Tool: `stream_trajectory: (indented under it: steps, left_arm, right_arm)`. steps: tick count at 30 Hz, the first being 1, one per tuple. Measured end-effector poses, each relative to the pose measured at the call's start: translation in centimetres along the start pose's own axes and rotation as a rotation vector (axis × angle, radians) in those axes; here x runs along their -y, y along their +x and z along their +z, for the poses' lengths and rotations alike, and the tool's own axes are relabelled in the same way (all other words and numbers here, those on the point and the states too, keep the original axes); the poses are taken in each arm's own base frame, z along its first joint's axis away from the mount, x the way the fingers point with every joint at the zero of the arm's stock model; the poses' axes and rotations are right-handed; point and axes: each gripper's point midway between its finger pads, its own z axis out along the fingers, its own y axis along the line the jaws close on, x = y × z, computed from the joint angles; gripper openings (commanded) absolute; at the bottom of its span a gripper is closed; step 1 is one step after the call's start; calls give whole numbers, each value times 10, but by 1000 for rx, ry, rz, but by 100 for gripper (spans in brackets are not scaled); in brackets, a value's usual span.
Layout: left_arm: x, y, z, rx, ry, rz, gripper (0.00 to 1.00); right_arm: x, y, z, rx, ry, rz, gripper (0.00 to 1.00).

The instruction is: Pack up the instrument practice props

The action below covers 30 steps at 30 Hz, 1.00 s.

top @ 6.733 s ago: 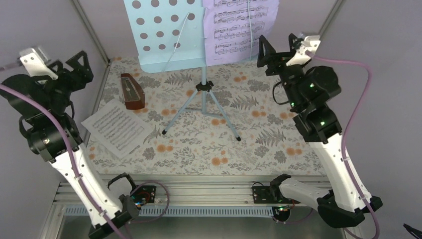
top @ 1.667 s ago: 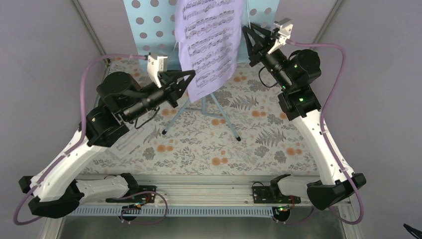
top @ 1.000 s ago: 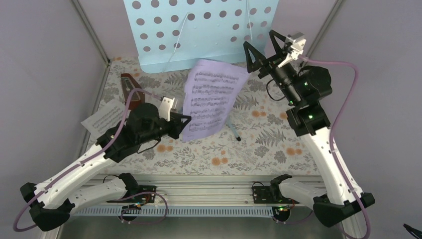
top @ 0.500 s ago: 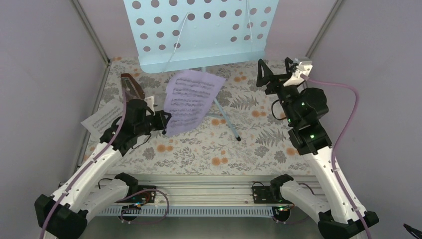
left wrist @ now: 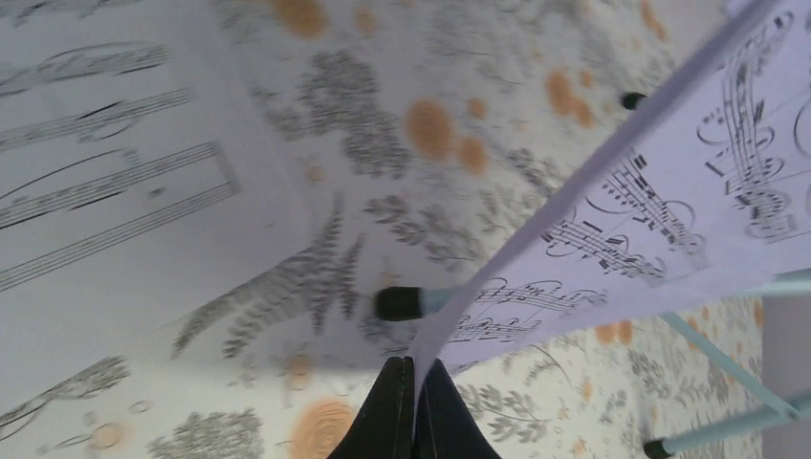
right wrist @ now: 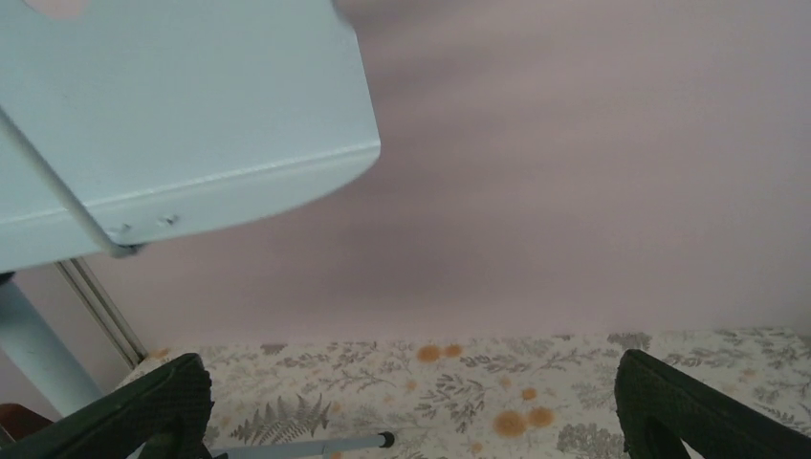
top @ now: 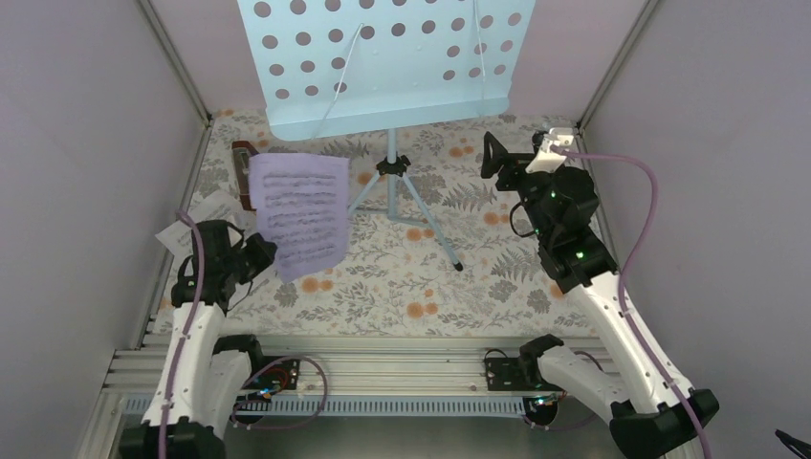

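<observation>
Lilac page hangs in the air just left of the stand, in front of its left tripod leg. The left gripper has its jaws pressed tight together on the sheet's lower corner, and the wrist view shows the paper edge pinched between them. The white page lies flat on the floral cloth, farther left of the stand. The metronome stands left of the stand's pole, mostly hidden behind the lilac page. The right gripper hovers right of the stand below its desk's right corner, jaws spread wide and empty.
</observation>
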Motion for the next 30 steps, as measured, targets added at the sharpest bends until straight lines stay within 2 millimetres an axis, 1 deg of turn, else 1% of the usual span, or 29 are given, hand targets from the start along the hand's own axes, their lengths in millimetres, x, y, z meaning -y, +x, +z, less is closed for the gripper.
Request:
stream_trajectory:
  steps: [3, 7, 10, 14, 17, 21, 23, 25, 30]
  left_arm:
    - [-30, 1, 4, -16, -32, -121, 2]
    - [-60, -1, 1, -6, -67, -244, 2]
    - [-74, -7, -5, 24, -95, -293, 2]
    - [-90, -9, -7, 34, -132, -341, 2]
    - [-105, -13, -13, 62, -173, -376, 2]
    - [-125, -24, -26, 131, -213, -428, 2]
    - [-132, -28, -29, 145, -219, -449, 2]
    - [-136, -26, -28, 131, -215, -467, 3]
    - [-137, -25, -26, 116, -200, -476, 2]
  right_arm:
    - [1, 12, 9, -35, 7, 0, 100]
    - [1, 21, 16, -63, 12, -5, 100]
    - [1, 23, 17, -67, 9, -6, 100]
    - [0, 24, 19, -69, 5, -6, 100]
    - [-2, 32, 25, -91, -3, -9, 100]
    - [-2, 44, 33, -127, -5, -14, 100]
    - [-4, 46, 34, -133, -13, -12, 100]
    - [-5, 46, 34, -133, -18, -10, 100]
    - [-5, 46, 34, -134, -22, -1, 100]
